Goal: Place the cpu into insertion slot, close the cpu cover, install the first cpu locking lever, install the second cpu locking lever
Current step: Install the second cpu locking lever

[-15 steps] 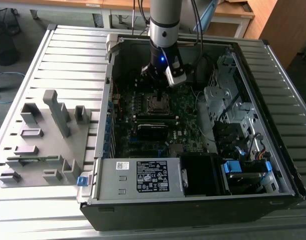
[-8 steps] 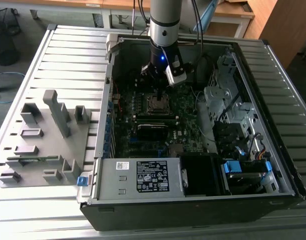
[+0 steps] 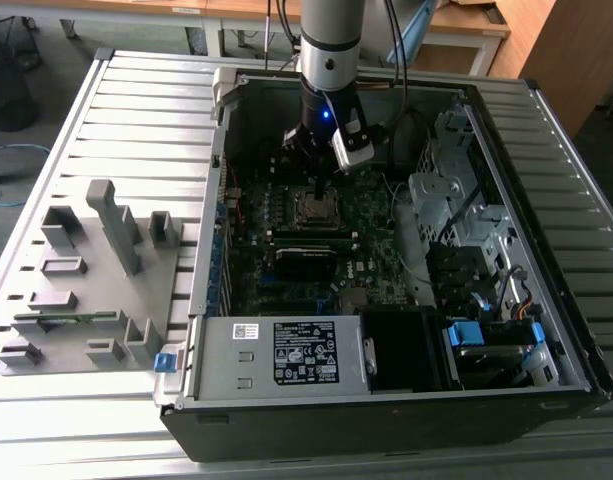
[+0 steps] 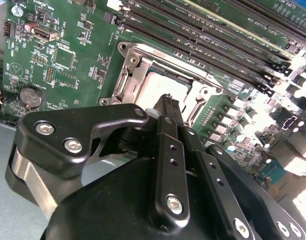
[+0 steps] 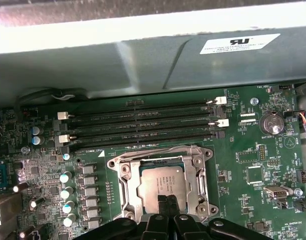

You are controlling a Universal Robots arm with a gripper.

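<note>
Already the cpu (image 5: 160, 182) sits flat in its slot, its dull silver top showing through the window of the cpu cover (image 5: 124, 186), and the cover looks lowered around it rather than standing open, so you can judge the first two steps as done. Your gripper (image 5: 165, 204) hangs right over the cover's window with its two black fingers pressed together and nothing between them, their tips over the chip's middle; whether they touch the metal I cannot tell. A thin locking lever (image 5: 153, 149) runs along the cover's edge next to a bank of memory slots, but you cannot tell whether it, or the second one, is hooked down, so count the levers as the part left. Around the cover spreads the green motherboard (image 5: 242, 150), inside the open computer case (image 3: 211, 330).
</note>
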